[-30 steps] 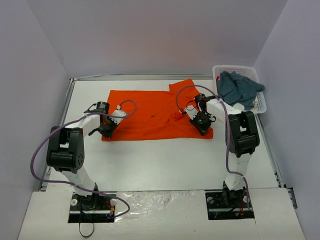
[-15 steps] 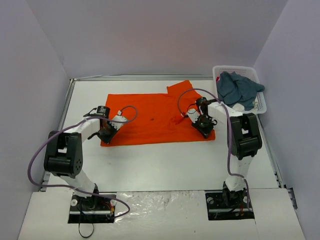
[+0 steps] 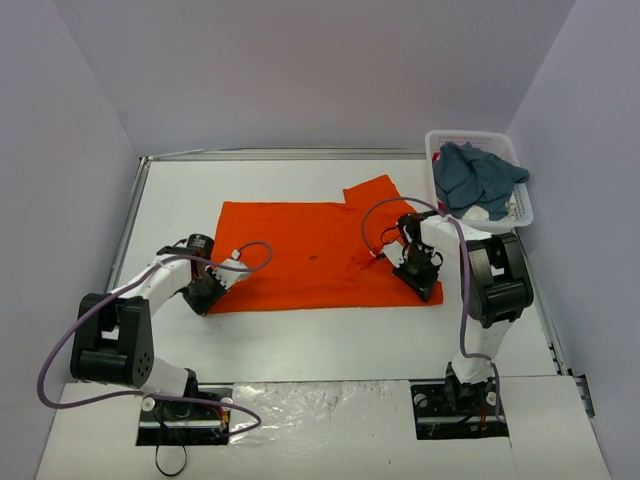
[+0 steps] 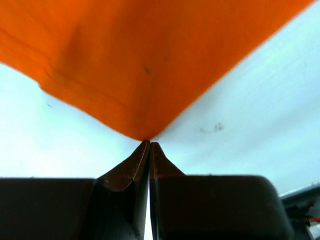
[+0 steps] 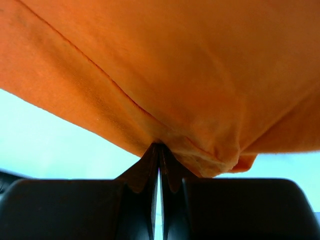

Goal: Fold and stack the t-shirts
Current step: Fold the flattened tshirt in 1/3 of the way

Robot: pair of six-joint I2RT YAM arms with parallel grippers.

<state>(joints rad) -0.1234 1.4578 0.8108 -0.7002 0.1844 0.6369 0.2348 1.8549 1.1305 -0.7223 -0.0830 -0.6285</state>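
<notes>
In both wrist views the orange t-shirt point(image 4: 150, 50) is cut off at 12 o'clock, so only one blurred corner shows. In the top view the teal t-shirt point(image 3: 478, 175) covers most of the basket point(image 3: 462, 135), and a pink bit point(image 3: 437, 157) at its 9 o'clock edge is too small to name.

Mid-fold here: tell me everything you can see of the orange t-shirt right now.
The orange t-shirt is plain, bright orange soft cloth with a tiny dark speck near its middle. It lies spread nearly flat on the white table, roughly a rectangle, with one sleeve sticking out at the far right. A stitched hem shows in the wrist views. The left pincer is shut on its near left corner, and the right pincer on its near right corner, where the cloth bunches slightly.
</notes>
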